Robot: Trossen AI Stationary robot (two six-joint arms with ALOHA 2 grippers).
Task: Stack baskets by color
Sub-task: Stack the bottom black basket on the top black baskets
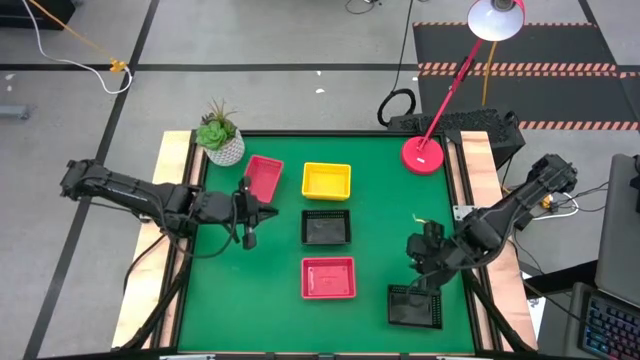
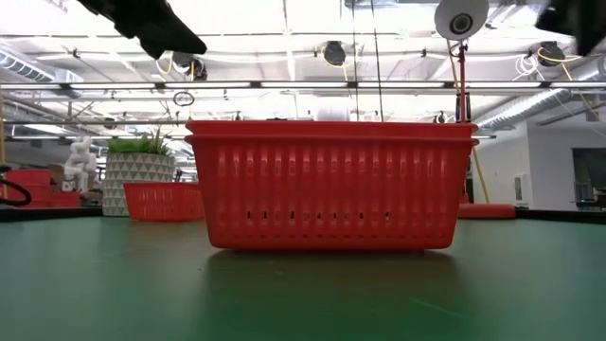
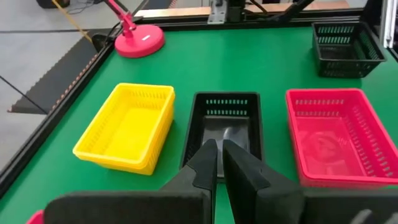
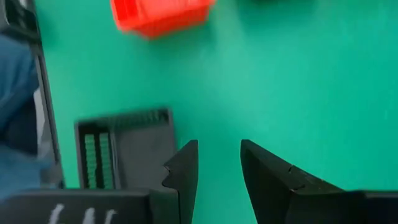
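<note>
- On the green tabletop, left pincer hovers with fingers nearly together, empty, beside a tilted red basket
- right pincer hangs partly open, empty, above a black basket; yellow basket, another black basket and another red basket lie mid-table

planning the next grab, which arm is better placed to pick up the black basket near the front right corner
Right. The right tool hangs open just beside that black basket, and its wrist view shows the basket by its fingers. The left tool is nearly shut across the table, near a red basket.
</note>
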